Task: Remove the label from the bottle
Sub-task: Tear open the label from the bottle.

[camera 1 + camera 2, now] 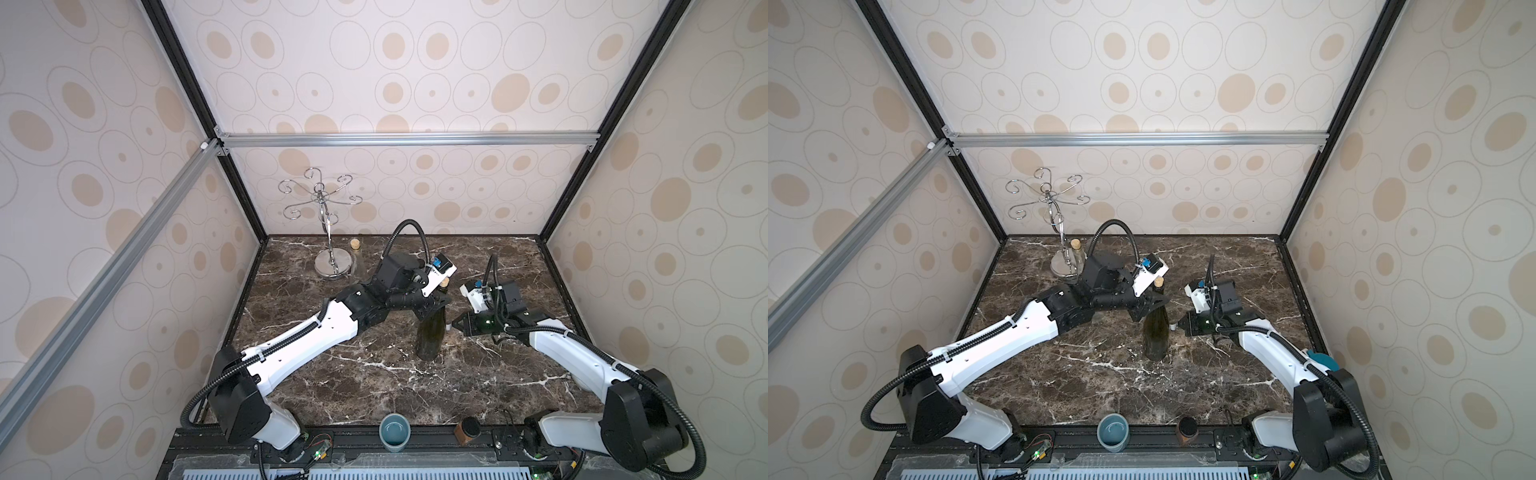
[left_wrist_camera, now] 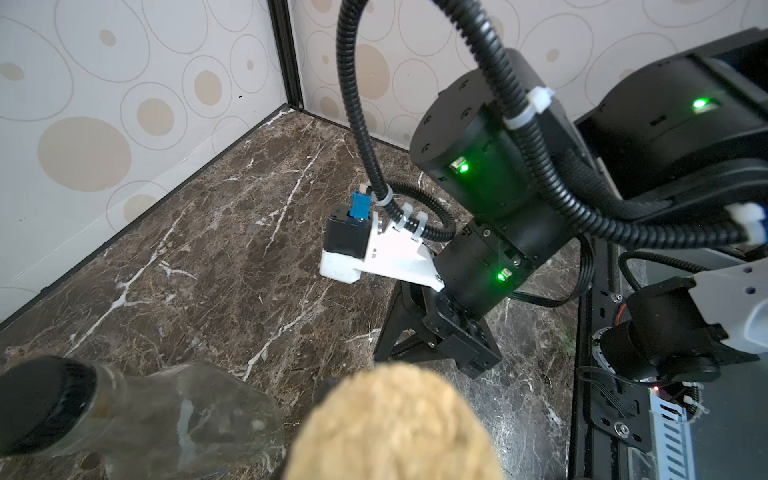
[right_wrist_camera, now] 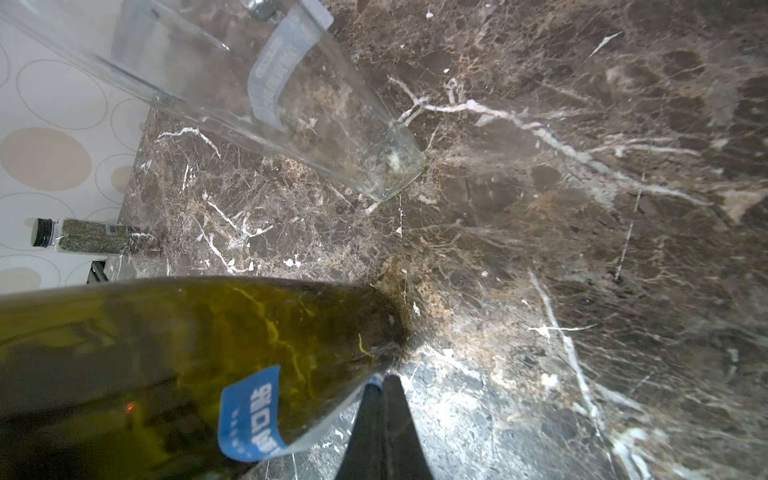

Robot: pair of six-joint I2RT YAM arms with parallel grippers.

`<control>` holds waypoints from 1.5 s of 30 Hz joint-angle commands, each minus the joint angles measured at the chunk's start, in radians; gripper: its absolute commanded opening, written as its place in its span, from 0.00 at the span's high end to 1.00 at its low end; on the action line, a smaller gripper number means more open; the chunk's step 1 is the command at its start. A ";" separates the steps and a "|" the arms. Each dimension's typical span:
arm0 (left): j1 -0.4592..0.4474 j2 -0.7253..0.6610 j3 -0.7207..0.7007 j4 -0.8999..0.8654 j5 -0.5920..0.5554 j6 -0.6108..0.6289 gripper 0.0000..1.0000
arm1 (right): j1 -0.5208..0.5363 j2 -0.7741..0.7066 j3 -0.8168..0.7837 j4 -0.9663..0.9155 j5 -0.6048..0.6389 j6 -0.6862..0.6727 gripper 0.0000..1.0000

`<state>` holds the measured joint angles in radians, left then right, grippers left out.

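The peel is under way but, by my reading, far from finished. The green bottle point(image 1: 430, 336) stands upright near the middle of the marble tabletop point(image 1: 374, 374), in both top views, with its cork point(image 1: 1158, 282) in place. The left gripper point(image 1: 434, 305) is clamped around the neck just below that cork, steadying the bottle. The right gripper point(image 3: 380, 380) sits low beside the bottle's body, its jaws pressed together on a lifted corner of the label point(image 3: 249, 411). In the right wrist view a pale strip of the label's underside stretches from the glass to the pinched tips, so one edge has come free. The blue printed face curls away from the glass at that end, while the rest appears to cling to the body. What is left, as I judge it, is to draw the free end away until the whole label lets go. The label is small, blue with white characters, thin and flexible. The glass is dark olive and glossy, with no torn paper visible on it.
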<state>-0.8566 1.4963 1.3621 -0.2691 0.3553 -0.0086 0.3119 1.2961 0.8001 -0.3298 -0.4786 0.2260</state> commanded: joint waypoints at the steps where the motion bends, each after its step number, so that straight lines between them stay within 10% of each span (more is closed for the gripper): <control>1: -0.014 0.013 0.042 -0.037 0.058 0.009 0.88 | -0.012 0.014 0.027 -0.014 -0.017 -0.024 1.00; 45: -0.038 0.017 0.049 -0.051 0.057 0.035 0.88 | -0.066 0.122 0.099 -0.007 -0.045 -0.046 1.00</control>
<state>-0.8799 1.5066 1.3750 -0.2794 0.3790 0.0254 0.2523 1.4117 0.8734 -0.3290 -0.5053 0.1959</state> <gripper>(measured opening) 0.306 0.045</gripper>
